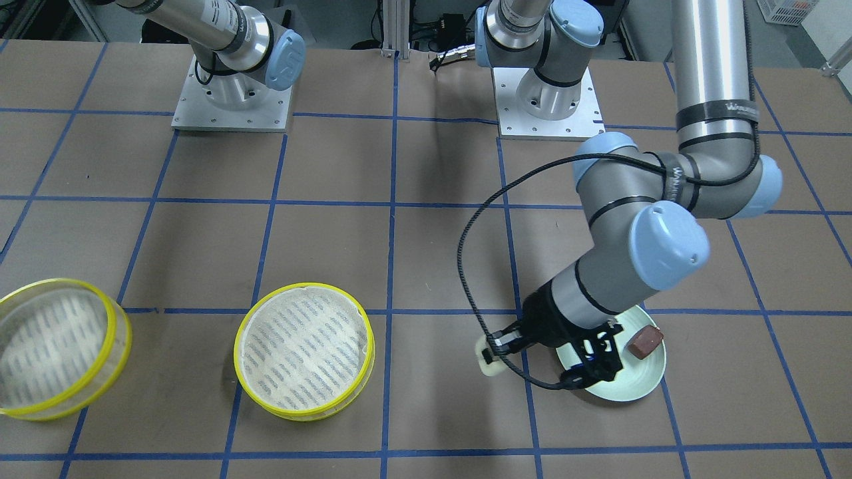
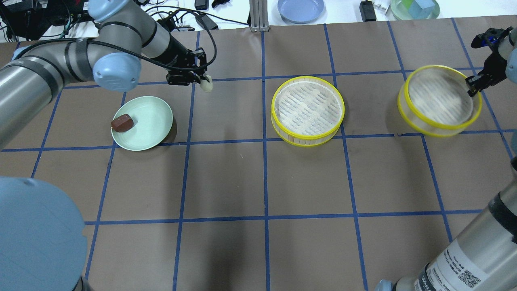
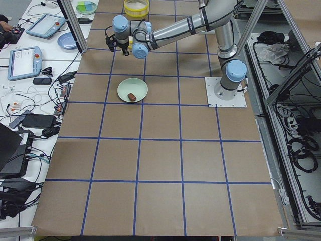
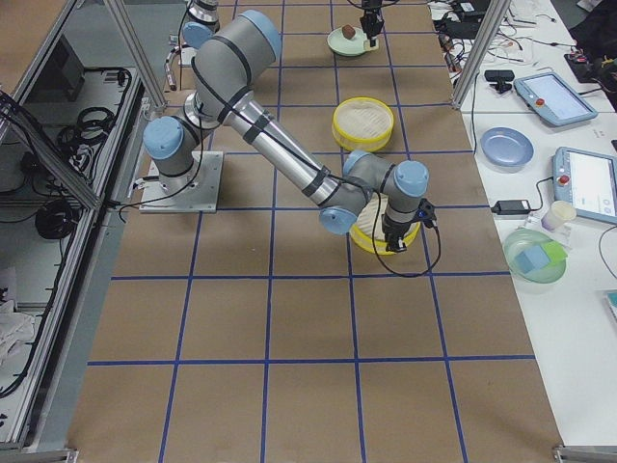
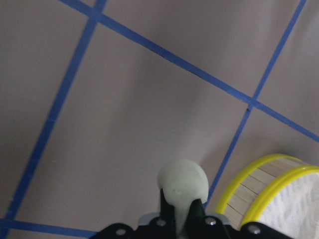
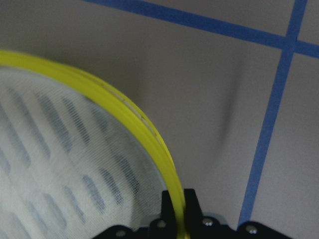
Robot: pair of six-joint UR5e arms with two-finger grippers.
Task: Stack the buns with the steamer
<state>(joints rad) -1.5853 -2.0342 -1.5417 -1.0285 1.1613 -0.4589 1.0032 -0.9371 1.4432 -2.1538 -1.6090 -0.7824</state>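
- White bun point(image 2: 207, 84) is pinched in the left gripper point(image 2: 200, 79). The fingers are narrow on it, the bun pokes out past the tips, and it is held up off the table point(image 2: 242, 182).
- We can't tell its long axis; the wrist view shows only a rounded end.
- The middle steamer tray point(image 2: 307, 141) sits flat and open to the right of those fingers, near, with nothing between. In the wrist view its yellow rim is just at the lower right of the tips.
- Our call: the next move is to carry the bun rightward over that tray, then lower it. The left arm is much the nearer one.
- Brown bun point(image 2: 122, 123) lies to the left of the left fingers and closer to the robot, on the plate point(image 2: 153, 121), toward its outer edge.
- Right gripper point(image 2: 473, 85) has its fingers closed thin on the rim of the second steamer tray point(image 2: 438, 130), which is tilted.
- That tray is well apart from the left fingers, beyond the middle tray.
- Risk, we judge: the bun is gripped at one end only and may slip.
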